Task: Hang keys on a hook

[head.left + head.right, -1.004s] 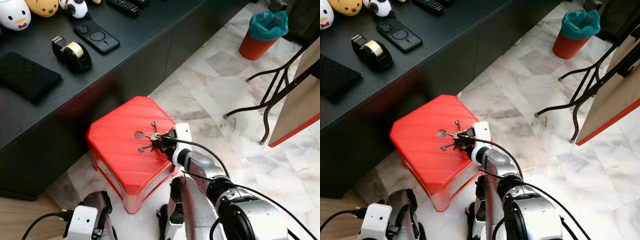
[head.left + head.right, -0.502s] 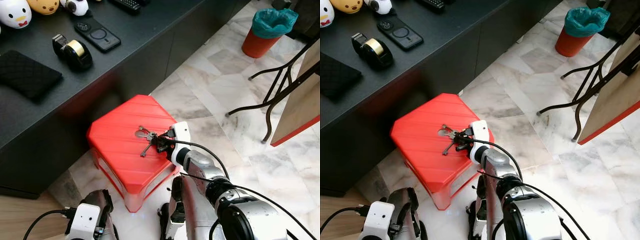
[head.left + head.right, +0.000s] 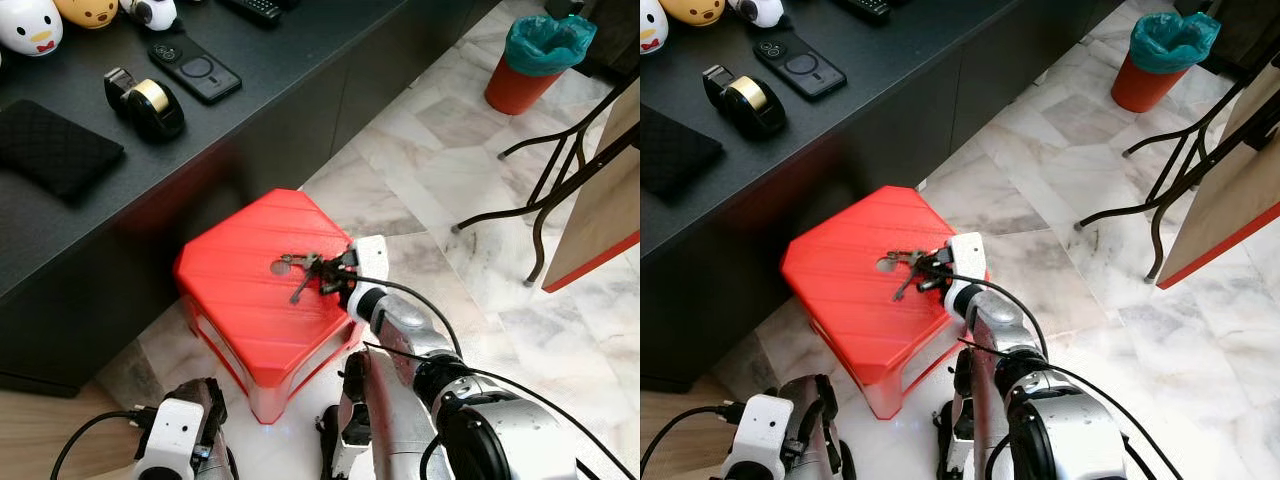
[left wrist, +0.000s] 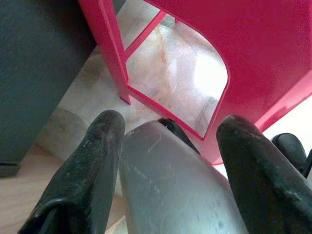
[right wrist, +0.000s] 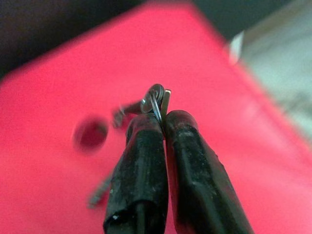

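Clenched jaws of the right gripper (image 3: 330, 275) pinch the keys (image 3: 302, 270) by their ring, arm outstretched over the red stool (image 3: 240, 300); left gripper (image 4: 168, 146) hangs low, fingers spread.

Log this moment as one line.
right gripper: shut on keys | over red stool | left gripper: open, idle

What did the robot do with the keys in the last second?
The right gripper was already pinching the keys on the red stool. It has kept hold of the splayed bunch, and the keys still lie on the stool top. The stool, the left gripper and the things on the black counter stayed put.
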Controlling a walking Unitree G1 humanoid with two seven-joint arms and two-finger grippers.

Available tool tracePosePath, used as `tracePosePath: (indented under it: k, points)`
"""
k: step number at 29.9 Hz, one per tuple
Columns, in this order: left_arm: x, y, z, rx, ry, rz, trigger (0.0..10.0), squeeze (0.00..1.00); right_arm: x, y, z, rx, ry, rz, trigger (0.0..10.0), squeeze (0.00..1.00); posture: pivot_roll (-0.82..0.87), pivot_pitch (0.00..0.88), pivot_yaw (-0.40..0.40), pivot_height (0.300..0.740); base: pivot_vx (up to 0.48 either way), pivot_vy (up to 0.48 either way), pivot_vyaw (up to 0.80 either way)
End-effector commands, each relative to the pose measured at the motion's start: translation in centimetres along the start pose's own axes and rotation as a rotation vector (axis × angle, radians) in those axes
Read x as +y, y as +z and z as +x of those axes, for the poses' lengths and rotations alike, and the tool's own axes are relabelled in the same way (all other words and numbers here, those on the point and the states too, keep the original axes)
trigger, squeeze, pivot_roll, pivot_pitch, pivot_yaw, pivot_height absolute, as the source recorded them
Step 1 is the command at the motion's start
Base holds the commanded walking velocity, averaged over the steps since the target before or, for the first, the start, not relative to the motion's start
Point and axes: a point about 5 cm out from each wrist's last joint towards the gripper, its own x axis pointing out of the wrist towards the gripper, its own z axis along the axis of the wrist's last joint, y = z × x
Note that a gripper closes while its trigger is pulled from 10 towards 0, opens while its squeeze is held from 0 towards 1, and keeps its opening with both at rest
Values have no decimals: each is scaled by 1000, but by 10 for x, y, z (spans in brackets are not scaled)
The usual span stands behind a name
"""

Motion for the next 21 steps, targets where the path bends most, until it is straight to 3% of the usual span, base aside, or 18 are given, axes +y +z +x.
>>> tracePosePath:
  k: [1, 7, 13, 14, 21]
  points:
    - [-8, -22, -4, 98, -35, -6, 10000, 0, -4, 19, 1, -108, -14, -17, 0, 0, 149, 282, -169, 567, 0, 0, 0]
    - [-5, -29, 8, 111, -19, -11, 10000, 0, -8, 40, -3, -245, -27, -102, 0, 0, 141, 233, -165, 567, 0, 0, 0]
    - [0, -41, 20, 145, 8, -33, 10000, 0, -16, 39, -9, -268, -63, -136, 0, 0, 133, 181, -165, 567, 0, 0, 0]
    - [3, -45, 23, 157, 20, -44, 10000, 0, -20, 36, -12, -259, -85, -152, 10000, 0, 132, 165, -164, 567, 0, 0, 0]
    - [8, -57, 41, 198, 36, -116, 10000, 0, -37, 28, -24, -256, -199, -147, 10000, 0, 109, 78, -137, 567, 0, 0, 0]
